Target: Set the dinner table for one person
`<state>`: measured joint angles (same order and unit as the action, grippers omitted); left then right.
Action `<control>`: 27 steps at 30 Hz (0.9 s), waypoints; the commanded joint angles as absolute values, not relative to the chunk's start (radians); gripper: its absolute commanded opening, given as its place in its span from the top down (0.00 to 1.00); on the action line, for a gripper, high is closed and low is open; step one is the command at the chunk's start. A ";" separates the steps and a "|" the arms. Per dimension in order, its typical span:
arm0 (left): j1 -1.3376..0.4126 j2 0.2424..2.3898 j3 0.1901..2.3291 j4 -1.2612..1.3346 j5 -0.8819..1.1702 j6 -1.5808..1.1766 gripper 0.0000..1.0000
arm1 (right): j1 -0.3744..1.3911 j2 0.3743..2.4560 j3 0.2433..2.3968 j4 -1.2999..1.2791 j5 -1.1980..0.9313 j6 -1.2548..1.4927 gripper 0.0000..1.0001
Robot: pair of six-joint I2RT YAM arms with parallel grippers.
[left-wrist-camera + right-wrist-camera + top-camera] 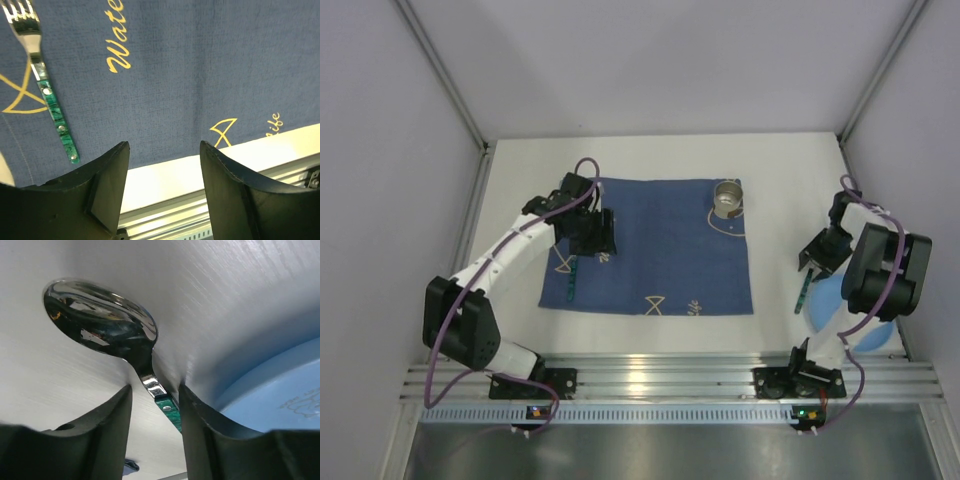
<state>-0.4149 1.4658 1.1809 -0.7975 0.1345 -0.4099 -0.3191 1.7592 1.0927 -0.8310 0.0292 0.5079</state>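
Green-handled spoon (150, 382) sits between the right fingers (152, 405) beside the plate (280, 400) rim; left fingers (162, 165) gape empty.

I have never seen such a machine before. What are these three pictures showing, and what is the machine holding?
Two robot arms stand at the near edge of a white table. One picture looks down from above; the other two come from cameras on each wrist. A blue cloth mat lies on the table, with a metal cup and a green-handled fork on it. A light blue plate lies at the right. The left gripper hangs open over the mat, holding nothing. The right gripper has a spoon between its fingers; whether it already grips is unclear.
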 commanded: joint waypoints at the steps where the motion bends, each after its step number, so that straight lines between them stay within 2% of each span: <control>1: -0.433 1.443 1.265 -0.854 0.060 -0.474 0.37 | -0.331 1.756 1.100 -0.815 0.078 0.523 0.60; 2: -0.434 1.443 1.272 -0.861 0.048 -0.486 0.37 | -0.331 1.770 1.104 -0.813 0.080 0.525 0.64; 3: -0.437 1.440 1.281 -0.874 0.037 -0.495 0.37 | -0.333 1.804 1.118 -0.808 0.062 0.532 0.78; 4: -0.439 1.439 1.285 -0.880 0.035 -0.505 0.37 | -0.331 1.822 1.124 -0.805 0.049 0.535 0.86; 5: -0.440 1.427 1.290 -0.884 0.037 -0.515 0.37 | -0.327 1.847 1.134 -0.807 0.041 0.543 1.00; 13: -0.442 1.420 1.316 -0.806 0.038 -0.425 0.35 | -0.238 1.830 1.356 -0.955 0.124 0.535 1.00; 16: -0.439 1.425 1.354 -0.787 0.008 -0.403 0.33 | -0.128 1.801 1.488 -1.028 0.205 0.560 1.00; 20: -0.423 1.414 1.353 -0.726 -0.041 -0.347 0.32 | 0.116 1.726 1.632 -1.121 0.336 0.620 1.00; 27: -0.377 1.388 1.298 -0.673 -0.005 -0.288 0.31 | 0.449 1.684 1.677 -1.131 0.351 0.647 1.00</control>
<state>-0.3939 1.4296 1.3087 -0.7414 -0.0124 -0.3374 0.3836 1.7145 1.6405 -1.0542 0.3050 0.6193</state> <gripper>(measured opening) 0.689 0.055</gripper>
